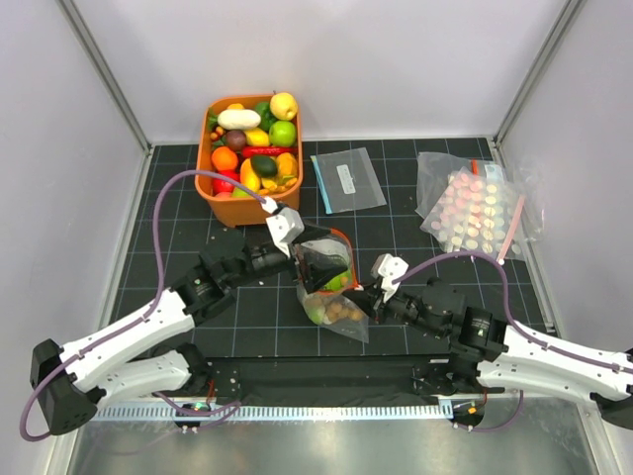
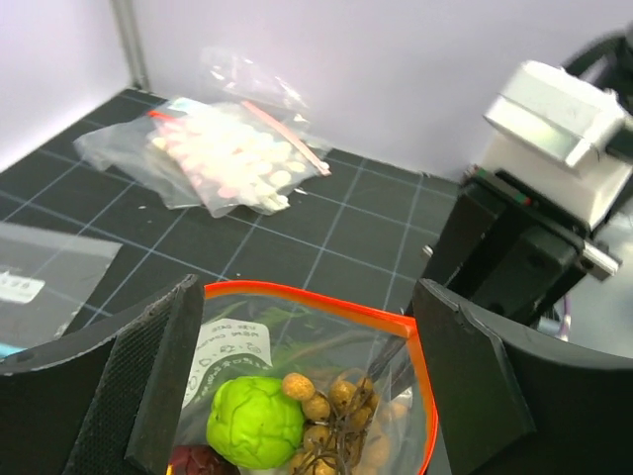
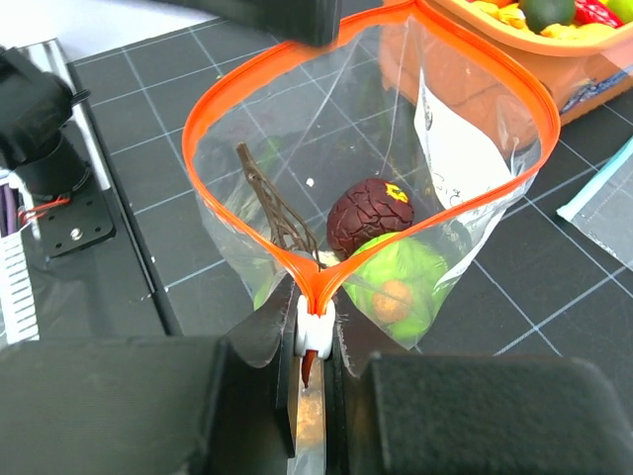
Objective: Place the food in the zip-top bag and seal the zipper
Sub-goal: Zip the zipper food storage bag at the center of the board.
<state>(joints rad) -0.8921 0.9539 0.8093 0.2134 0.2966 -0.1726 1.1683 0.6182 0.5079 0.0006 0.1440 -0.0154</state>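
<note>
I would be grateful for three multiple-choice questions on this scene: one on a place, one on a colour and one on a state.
1. Where does the bag of pink discs lie?
A) in a tub
B) right of the zip-top bag
C) in the left hand

2. What colour is the zipper?
A) blue
B) orange-red
C) white

3. How is the zip-top bag's mouth?
A) open
B) sealed
C) folded flat

Answers:
1 B, the top view shows it on the right.
2 B, the rim is orange-red.
3 A, the rim gapes wide while the right hand pinches one corner.
</note>
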